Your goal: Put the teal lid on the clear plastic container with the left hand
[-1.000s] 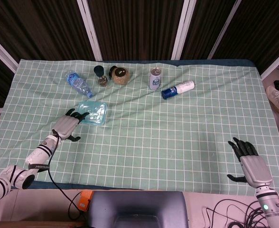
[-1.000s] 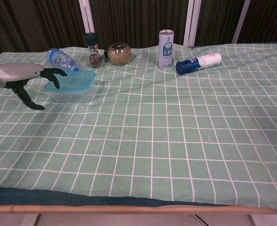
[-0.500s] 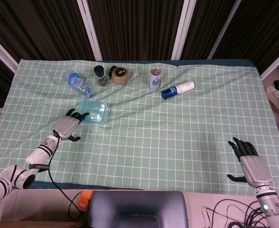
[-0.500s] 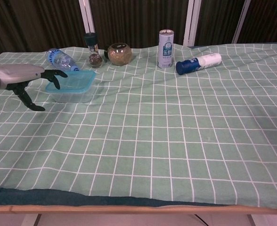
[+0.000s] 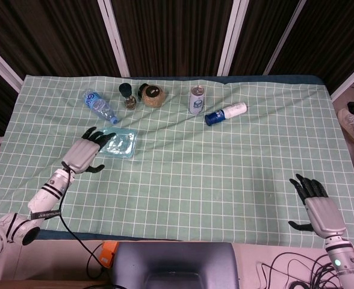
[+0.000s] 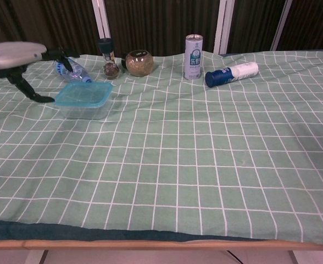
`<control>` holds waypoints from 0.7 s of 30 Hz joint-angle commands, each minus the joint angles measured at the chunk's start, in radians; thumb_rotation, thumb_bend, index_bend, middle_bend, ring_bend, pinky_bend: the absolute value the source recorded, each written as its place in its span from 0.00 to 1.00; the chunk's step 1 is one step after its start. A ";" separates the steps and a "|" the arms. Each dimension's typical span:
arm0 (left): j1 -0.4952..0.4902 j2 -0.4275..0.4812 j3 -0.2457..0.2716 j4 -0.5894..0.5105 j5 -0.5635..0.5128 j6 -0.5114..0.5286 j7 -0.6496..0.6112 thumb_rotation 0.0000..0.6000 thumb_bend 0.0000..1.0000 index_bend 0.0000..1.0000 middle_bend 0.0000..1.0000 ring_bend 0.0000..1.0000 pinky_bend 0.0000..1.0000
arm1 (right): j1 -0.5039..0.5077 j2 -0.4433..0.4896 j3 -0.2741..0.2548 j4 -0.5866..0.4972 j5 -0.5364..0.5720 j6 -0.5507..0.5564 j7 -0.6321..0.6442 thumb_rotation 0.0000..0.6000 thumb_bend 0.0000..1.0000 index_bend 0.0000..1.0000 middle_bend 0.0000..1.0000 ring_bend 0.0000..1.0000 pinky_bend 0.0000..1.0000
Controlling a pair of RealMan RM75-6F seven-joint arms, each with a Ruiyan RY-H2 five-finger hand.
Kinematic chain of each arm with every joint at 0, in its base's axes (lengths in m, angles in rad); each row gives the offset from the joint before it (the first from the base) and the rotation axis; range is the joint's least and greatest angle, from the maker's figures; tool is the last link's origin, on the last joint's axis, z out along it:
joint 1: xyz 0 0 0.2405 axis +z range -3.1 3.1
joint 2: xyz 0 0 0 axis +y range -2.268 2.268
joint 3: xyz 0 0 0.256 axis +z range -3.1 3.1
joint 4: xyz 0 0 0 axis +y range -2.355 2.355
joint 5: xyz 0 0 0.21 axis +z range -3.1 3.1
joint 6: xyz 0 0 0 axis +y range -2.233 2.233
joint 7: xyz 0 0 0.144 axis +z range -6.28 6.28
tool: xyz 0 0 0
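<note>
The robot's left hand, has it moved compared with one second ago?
Yes. The left hand has risen, but is still near the teal lid.

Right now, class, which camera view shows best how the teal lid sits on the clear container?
The chest view: from the side, the teal lid sits flat over the clear container walls. The head view looks straight down, so lid and container merge into one shape.
</note>
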 commanded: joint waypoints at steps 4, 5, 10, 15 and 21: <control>0.227 0.136 0.065 -0.243 0.116 0.335 -0.012 1.00 0.24 0.00 0.14 0.08 0.06 | 0.000 -0.001 -0.003 0.000 -0.004 -0.001 -0.002 1.00 0.20 0.00 0.00 0.00 0.00; 0.271 0.136 0.084 -0.250 0.124 0.386 -0.008 1.00 0.24 0.00 0.11 0.06 0.05 | 0.001 -0.002 -0.003 0.000 -0.004 -0.002 -0.005 1.00 0.20 0.00 0.00 0.00 0.00; 0.504 0.053 0.153 -0.200 0.097 0.635 -0.014 1.00 0.24 0.00 0.03 0.00 0.00 | 0.005 -0.017 -0.010 -0.001 -0.008 -0.013 -0.040 1.00 0.20 0.00 0.00 0.00 0.00; 0.555 0.067 0.182 -0.197 0.128 0.661 0.021 1.00 0.25 0.00 0.00 0.00 0.00 | 0.004 -0.031 -0.015 -0.006 -0.017 -0.006 -0.069 1.00 0.20 0.00 0.00 0.00 0.00; 0.554 0.078 0.189 -0.194 0.164 0.626 -0.002 1.00 0.25 0.00 0.00 0.00 0.00 | -0.005 -0.033 -0.029 -0.010 -0.042 0.010 -0.082 1.00 0.20 0.00 0.00 0.00 0.00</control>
